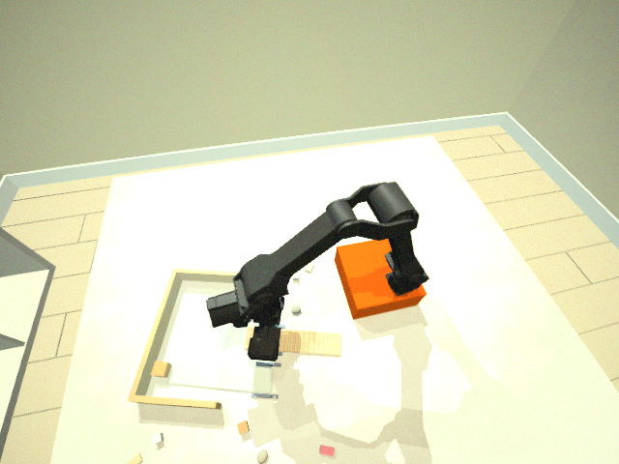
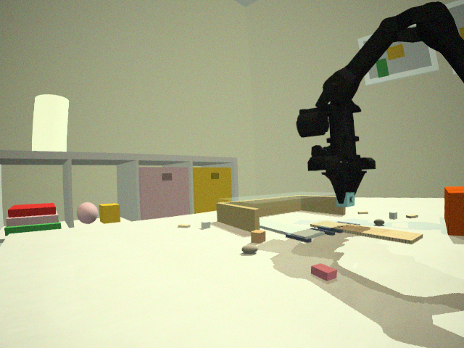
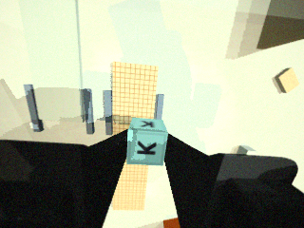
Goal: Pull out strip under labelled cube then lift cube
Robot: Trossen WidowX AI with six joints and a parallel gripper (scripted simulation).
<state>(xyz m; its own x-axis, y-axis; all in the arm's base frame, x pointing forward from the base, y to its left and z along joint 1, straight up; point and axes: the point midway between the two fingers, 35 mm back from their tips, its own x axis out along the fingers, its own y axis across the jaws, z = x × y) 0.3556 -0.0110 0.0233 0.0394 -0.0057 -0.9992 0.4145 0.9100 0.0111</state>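
The light-blue cube marked K [image 2: 349, 199] [image 3: 146, 148] is off the surface, between the two black fingers. My gripper [image 2: 345, 200] [image 3: 146, 135] is shut on it, and holds it a little above the tan gridded strip [image 1: 319, 343] [image 2: 393, 233] [image 3: 134, 81]. The arm hides the cube in the top view. That strip lies flat between short dark rails and runs out of the wooden frame towards the orange block. A pale, see-through strip [image 1: 262, 380] [image 3: 54, 104] lies beside it, between its own dark rails.
A low wooden frame [image 1: 159, 330] [image 2: 238, 216] stands around the pale area, with an orange cube [image 1: 161, 369] in its corner. The big orange block [image 1: 369, 276] [image 2: 455, 211] is at the arm's base. A red block [image 1: 327, 450] [image 2: 323, 272], grey stones and small cubes lie around.
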